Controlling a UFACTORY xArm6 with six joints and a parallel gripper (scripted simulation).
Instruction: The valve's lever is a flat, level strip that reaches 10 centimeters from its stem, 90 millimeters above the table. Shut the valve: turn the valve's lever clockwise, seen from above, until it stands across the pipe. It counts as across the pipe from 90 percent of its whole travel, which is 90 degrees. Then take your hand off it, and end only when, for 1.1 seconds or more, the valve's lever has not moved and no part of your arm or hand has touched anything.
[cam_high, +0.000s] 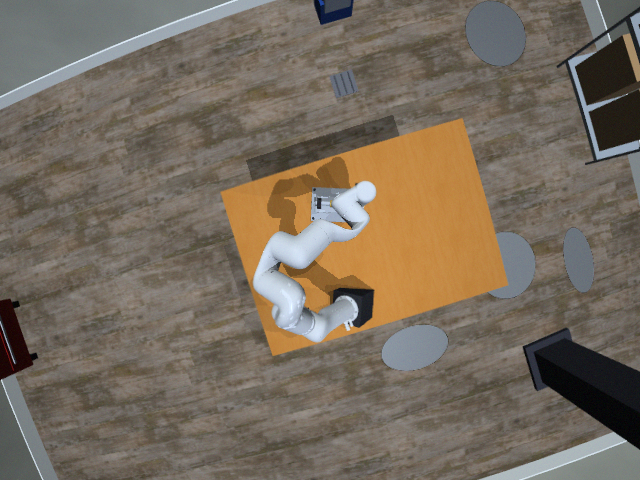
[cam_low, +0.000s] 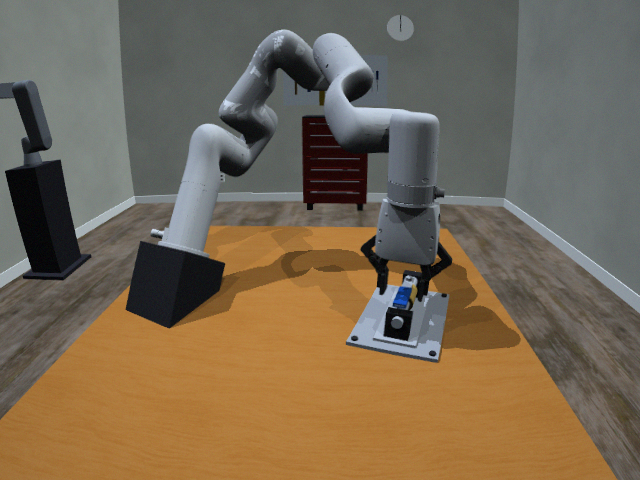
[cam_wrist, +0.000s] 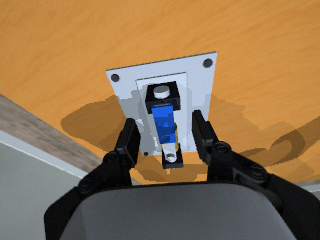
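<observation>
The valve (cam_low: 400, 315) stands on a grey baseplate (cam_low: 398, 324) on the orange table. Its blue lever (cam_wrist: 164, 125) lies along the pipe, between two black blocks. In the wrist view the lever runs from the near block (cam_wrist: 171, 160) toward the far block (cam_wrist: 162, 95). My gripper (cam_wrist: 164, 123) is open and points straight down over the valve. Its two fingers straddle the lever, one on each side, with a gap to the lever on both sides. In the exterior view the fingertips (cam_low: 402, 288) hang level with the lever's far end. From above, my arm hides most of the valve (cam_high: 324, 204).
My black arm base (cam_low: 173, 283) stands on the table's left part. A red drawer cabinet (cam_low: 334, 161) stands by the back wall. A black pedestal (cam_low: 43, 219) stands on the floor at the left.
</observation>
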